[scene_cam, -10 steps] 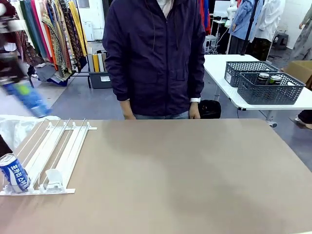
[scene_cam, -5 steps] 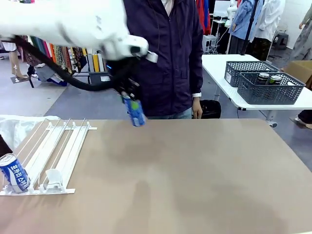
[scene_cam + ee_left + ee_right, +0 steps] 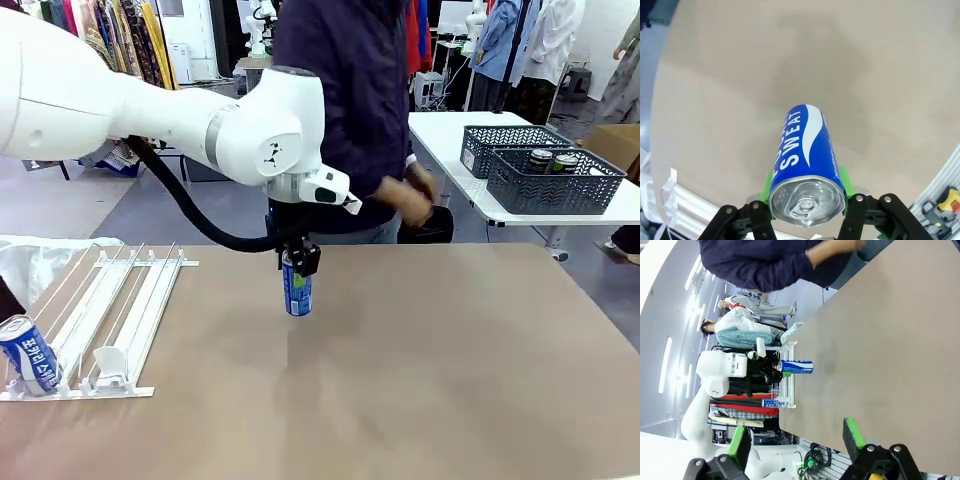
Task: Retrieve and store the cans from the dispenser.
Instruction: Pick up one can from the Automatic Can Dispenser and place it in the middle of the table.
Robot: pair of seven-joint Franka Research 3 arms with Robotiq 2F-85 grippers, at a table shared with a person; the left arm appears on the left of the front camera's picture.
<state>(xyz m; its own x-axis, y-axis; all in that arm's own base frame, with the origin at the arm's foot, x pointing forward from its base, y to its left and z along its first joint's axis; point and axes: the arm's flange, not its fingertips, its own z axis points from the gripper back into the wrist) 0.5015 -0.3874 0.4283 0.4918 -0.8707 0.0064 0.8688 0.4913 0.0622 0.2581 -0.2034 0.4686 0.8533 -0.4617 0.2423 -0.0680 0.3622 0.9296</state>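
Note:
My left gripper (image 3: 297, 264) is shut on the top of a blue can (image 3: 297, 288) with white lettering. It holds the can upright, low over the brown table, left of centre. In the left wrist view the green pads (image 3: 769, 183) press both sides of this can (image 3: 805, 150) just under its silver top. The white dispenser (image 3: 120, 310) lies at the table's left edge, and a second blue can (image 3: 30, 353) stands at its near left end. My right gripper (image 3: 796, 440) is open with nothing between its fingers, far from the held can (image 3: 796, 366).
A person stands at the far edge with a hand (image 3: 405, 200) raised over the table's back. On a white side table at the right stand grey lattice baskets (image 3: 590, 190) holding two dark cans (image 3: 541, 158). The table's right half is bare.
My left arm has swung in from the far left to left of centre, carrying the blue can and lowering it toward the table. The person has shifted to the right.

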